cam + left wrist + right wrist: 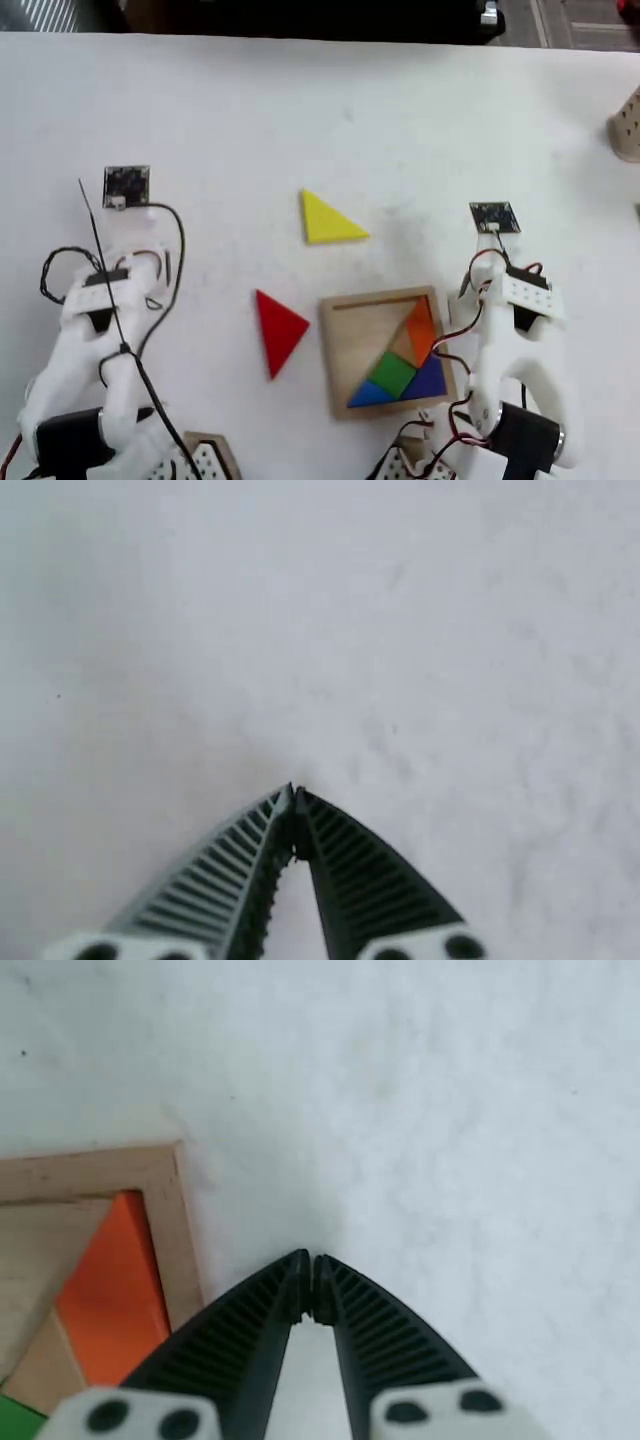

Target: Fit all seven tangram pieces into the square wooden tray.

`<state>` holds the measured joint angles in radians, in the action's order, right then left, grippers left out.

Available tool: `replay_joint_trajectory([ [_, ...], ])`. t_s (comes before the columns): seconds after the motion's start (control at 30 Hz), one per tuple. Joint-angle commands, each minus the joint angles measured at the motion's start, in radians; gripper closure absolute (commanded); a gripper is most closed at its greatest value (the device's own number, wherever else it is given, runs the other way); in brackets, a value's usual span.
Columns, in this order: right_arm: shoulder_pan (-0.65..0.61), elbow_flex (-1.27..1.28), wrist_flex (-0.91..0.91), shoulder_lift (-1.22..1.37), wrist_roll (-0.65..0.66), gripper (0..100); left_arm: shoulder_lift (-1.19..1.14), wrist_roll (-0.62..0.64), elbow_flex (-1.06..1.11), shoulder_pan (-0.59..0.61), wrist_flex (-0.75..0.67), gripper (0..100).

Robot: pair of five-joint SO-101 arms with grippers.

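Just beside my right gripper [308,1272] sits the tray [186,1222], its orange piece [112,1280] against the near rim. That half is filled, and the bare wood on the far side looks meant for the two big triangles. The red triangle [278,330] lies just left of the tray, between my grippers, and the yellow triangle [328,220] lies farther out. My left gripper [295,798] hangs over bare table [420,630]. Both grippers are pressed together and hold nothing, parked, I judge, until a triangle is chosen.

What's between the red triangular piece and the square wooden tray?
Nothing. In the high view, a strip of bare white table separates the red triangular piece from the square wooden tray.
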<state>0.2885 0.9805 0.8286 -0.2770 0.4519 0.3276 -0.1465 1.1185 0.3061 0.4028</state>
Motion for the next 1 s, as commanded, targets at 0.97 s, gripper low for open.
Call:
replay_joint_trajectory([
  [0.97, -0.731, -0.589, 0.088, 0.173, -0.193, 92.6, 0.001, -0.054, -0.032, 0.008, -0.1, 98],
])
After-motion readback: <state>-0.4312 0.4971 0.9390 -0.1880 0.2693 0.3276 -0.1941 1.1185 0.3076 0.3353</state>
